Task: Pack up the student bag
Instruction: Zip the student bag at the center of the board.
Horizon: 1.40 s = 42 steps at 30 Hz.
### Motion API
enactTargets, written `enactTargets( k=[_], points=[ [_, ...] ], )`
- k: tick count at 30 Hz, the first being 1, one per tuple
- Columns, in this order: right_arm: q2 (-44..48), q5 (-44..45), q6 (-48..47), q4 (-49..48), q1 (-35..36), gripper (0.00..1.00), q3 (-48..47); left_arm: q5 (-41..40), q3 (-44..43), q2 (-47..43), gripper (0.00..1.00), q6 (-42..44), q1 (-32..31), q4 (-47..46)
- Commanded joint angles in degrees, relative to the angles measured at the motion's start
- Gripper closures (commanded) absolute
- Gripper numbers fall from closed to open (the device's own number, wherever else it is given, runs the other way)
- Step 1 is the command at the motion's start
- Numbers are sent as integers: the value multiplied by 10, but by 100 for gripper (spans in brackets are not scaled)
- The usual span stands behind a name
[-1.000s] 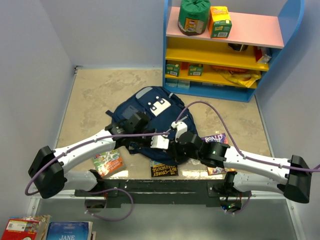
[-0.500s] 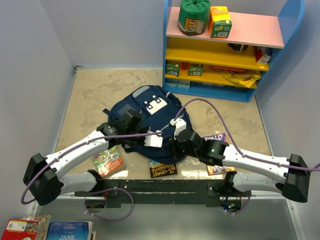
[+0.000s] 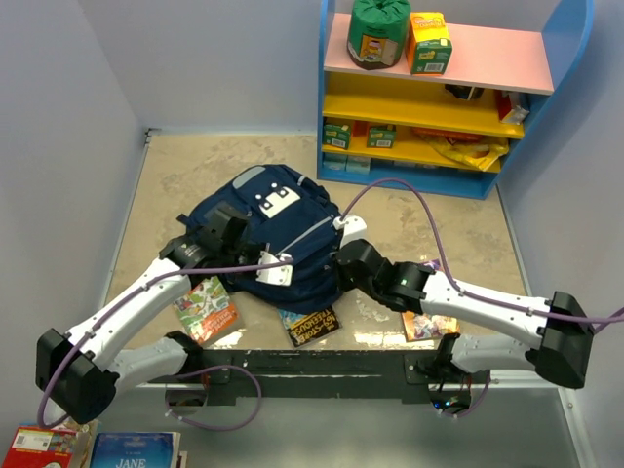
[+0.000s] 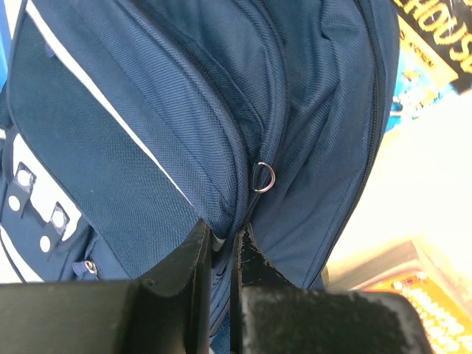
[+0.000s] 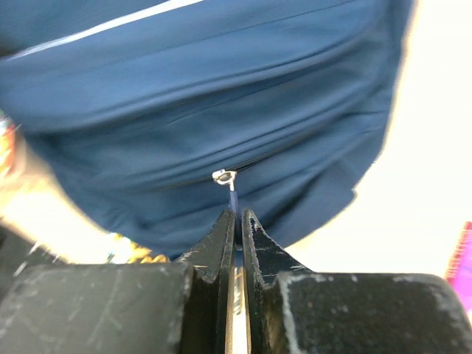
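Student bag point(image 3: 278, 239) slumped mid-desk point(image 3: 195, 166), pinched in two places.
It is navy fabric with thin white piping, a pale square patch with two dark slots on its front, and a small metal D-ring point(image 4: 263, 176) beside a seam. My left hand point(image 4: 219, 237) is clamped on a fold of fabric along its near-left side. My right hand point(image 5: 237, 218) is pressed together on the blue zip pull point(image 5: 233, 198) hanging from a silver slider on the right side. A black paperback point(image 3: 312, 325) lies just beside the bag's near edge.
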<state>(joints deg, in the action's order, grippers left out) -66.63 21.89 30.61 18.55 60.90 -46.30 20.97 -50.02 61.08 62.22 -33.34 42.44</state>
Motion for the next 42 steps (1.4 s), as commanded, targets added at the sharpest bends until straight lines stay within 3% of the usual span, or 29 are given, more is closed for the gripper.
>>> enactTargets(
  k=[1,7,11,14,15,16,18,20,23,28,35,38,42],
  points=[
    [-43,121,2,24,-64,100,-35,23,-23,-28,100,77,15,55],
    [-84,127,-26,-32,-150,100,-50,47,-12,-49,100,134,14,82],
    [-111,93,-53,-86,-163,100,-59,59,-3,-49,100,124,14,70],
    [-100,42,-63,-126,-163,100,-47,69,-9,-39,72,63,14,38],
    [-83,35,-64,-151,-163,100,-27,76,-14,-36,56,38,14,28],
    [-74,29,-64,-160,-163,100,-18,85,-32,-34,46,7,14,3],
    [-56,12,-60,-172,-163,100,-4,125,-57,-22,31,-87,14,-21],
    [-53,8,-59,-172,-163,100,7,157,-99,4,25,-172,3,-45],
    [-52,9,-57,-163,-163,100,10,161,-128,39,23,-258,-35,-92],
    [-38,42,-39,-135,-163,100,17,136,-106,109,24,-325,-95,-154],
    [56,49,-2,-109,-170,98,31,-76,-125,231,24,-376,-128,-211],
    [77,30,-5,-106,-173,97,36,-126,-172,283,21,-387,-132,-174],
    [91,11,-13,-97,-174,97,36,-174,-159,280,22,-382,-141,-217]
  ],
)
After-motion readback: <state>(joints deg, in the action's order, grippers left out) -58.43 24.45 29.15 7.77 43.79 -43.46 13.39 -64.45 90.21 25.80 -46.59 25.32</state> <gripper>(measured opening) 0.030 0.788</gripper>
